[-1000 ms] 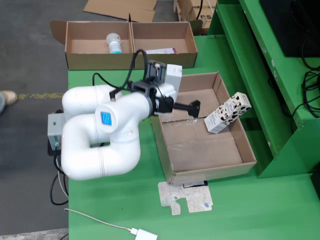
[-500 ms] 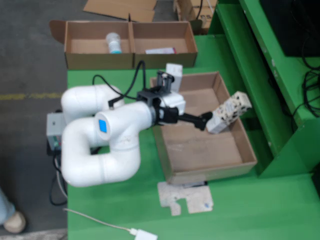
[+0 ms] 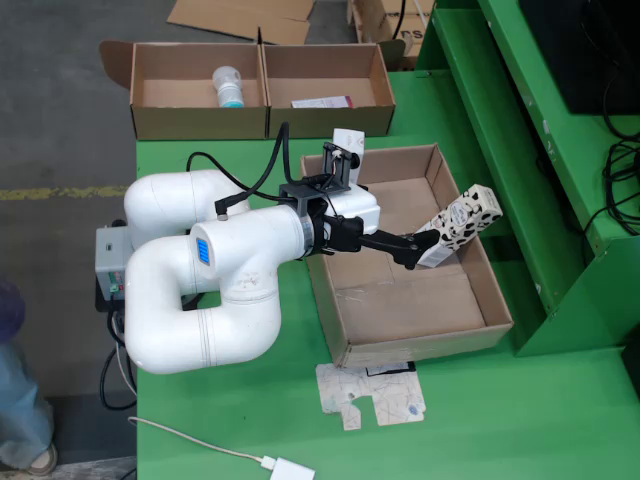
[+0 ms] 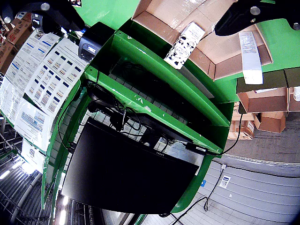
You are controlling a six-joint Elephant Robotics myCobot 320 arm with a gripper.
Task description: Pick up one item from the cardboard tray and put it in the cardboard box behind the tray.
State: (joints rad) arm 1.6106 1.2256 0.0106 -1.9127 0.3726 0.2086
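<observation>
Your white, thick-jointed robot arm reaches out over the open brown cardboard tray on the green table, and its black tool sits right at the lower end of the tall white carton with black cow-like spots. From the fixed view you cannot tell whether the tool is open, closed or gripping the carton — its tips merge with the carton's base. The carton leans tilted against the tray wall on the side of the tool away from the arm, its top poking above the rim. In the tool-mounted view the same spotted carton shows at the tray's edge, beside the green frame, with a dark finger at the upper right, apart from it. Behind the arm and well away from the tool, the two-compartment cardboard box holds a small white bottle with a teal band in one half and a flat pink-and-white packet in the other. A flattened printed cardboard scrap lies on the table just beside the tray's near wall.
</observation>
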